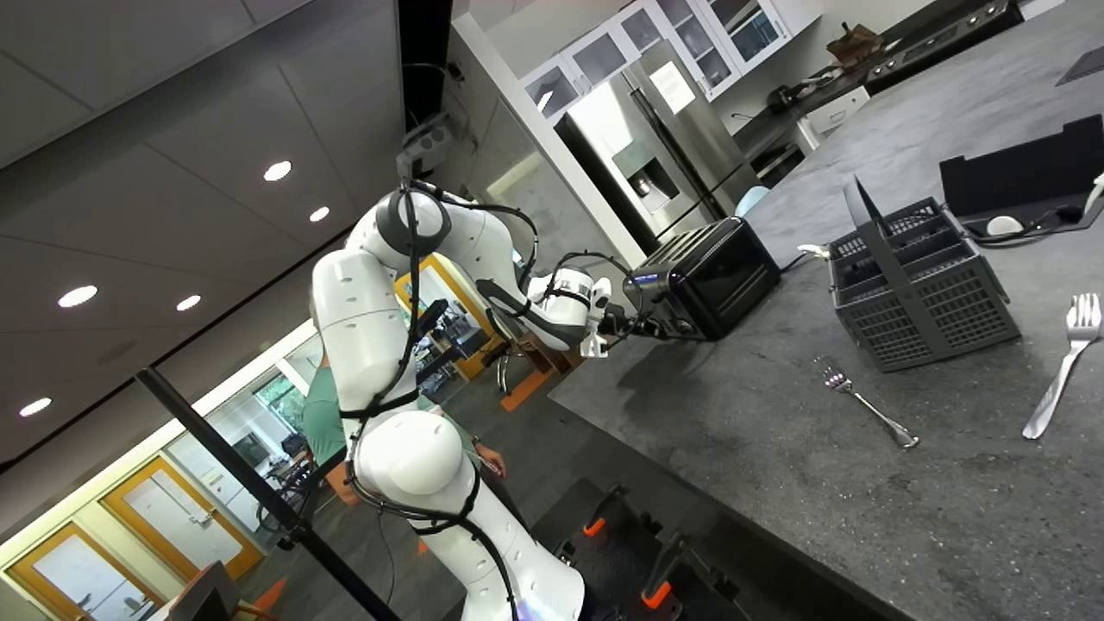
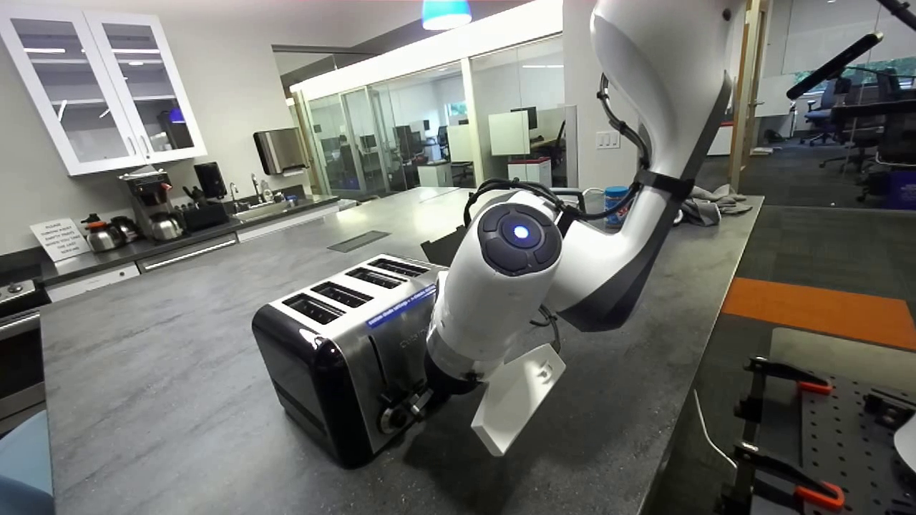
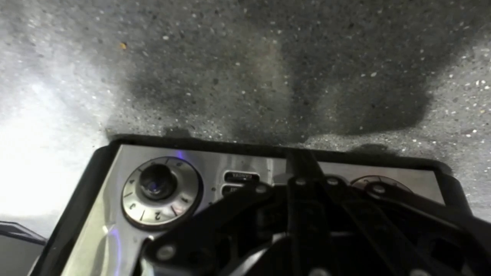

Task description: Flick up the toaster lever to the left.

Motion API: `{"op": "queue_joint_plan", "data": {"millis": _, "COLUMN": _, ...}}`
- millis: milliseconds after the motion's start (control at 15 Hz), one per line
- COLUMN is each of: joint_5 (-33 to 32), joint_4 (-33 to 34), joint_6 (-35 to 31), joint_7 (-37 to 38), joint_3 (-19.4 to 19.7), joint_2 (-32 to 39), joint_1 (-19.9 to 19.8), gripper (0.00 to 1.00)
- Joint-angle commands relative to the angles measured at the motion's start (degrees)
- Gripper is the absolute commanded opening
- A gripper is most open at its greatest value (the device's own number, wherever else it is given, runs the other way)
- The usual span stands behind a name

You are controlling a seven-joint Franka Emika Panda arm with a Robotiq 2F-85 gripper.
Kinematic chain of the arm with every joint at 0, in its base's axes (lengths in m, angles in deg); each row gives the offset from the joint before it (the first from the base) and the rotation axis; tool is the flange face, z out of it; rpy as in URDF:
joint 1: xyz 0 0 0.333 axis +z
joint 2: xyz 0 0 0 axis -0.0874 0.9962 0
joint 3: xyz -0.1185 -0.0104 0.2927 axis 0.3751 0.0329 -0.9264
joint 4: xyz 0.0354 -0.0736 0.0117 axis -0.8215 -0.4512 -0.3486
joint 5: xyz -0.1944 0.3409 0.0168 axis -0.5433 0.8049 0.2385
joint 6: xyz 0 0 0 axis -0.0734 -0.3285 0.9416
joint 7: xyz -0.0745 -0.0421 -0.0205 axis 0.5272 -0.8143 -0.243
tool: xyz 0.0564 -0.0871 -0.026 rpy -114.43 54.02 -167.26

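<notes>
Wrist view: the front of the toaster (image 3: 215,165) is shown upside down, set against the bench (image 3: 238,76). A numbered dial (image 3: 161,191) is seen whole, while a second dial (image 3: 379,181) is largely covered by the tool (image 3: 305,165). No lever can be made out here, so the progress of the task cannot be read from this view. The fingers of the tool are brought fully together, and nothing is seen held between them; whether their tips are touching the toaster cannot be told.

In an exterior view, the toaster (image 1: 724,276) is found near a corner of the bench, its front turned towards the arm (image 1: 362,319). The tool (image 1: 638,326) is placed low at that front, well apart from the basket (image 1: 927,289) farther along the bench.

In an exterior view, the toaster (image 2: 336,365) is seen between two opposite edges of the bench. A lever (image 2: 391,398) is shown low in its slot (image 2: 377,357), just beside the tool, though the tip is hidden by the wrist (image 2: 479,307) and contact cannot be confirmed. By judgement, only the reach is done; the upward flick of this lever, taken to be the left one, is yet to be made.
</notes>
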Motion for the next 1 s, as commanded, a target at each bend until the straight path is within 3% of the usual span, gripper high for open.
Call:
{"op": "queue_joint_plan", "data": {"millis": 0, "joint_5": -3.6, "joint_4": 1.7, "joint_6": -1.8, "joint_7": 3.6, "joint_3": 0.8, "joint_2": 1.3, "joint_1": 0.0, "gripper": 0.00}}
{"op": "queue_joint_plan", "data": {"millis": 600, "joint_5": -9.4, "joint_4": 2.6, "joint_6": -1.4, "joint_7": 10.2, "joint_3": 0.7, "joint_2": 2.2, "joint_1": -0.3, "gripper": 0.00}}
{"op": "queue_joint_plan", "data": {"millis": 933, "joint_5": -15.6, "joint_4": 2.7, "joint_6": -0.7, "joint_7": 17.5, "joint_3": 0.7, "joint_2": 2.1, "joint_1": 0.0, "gripper": 0.00}}
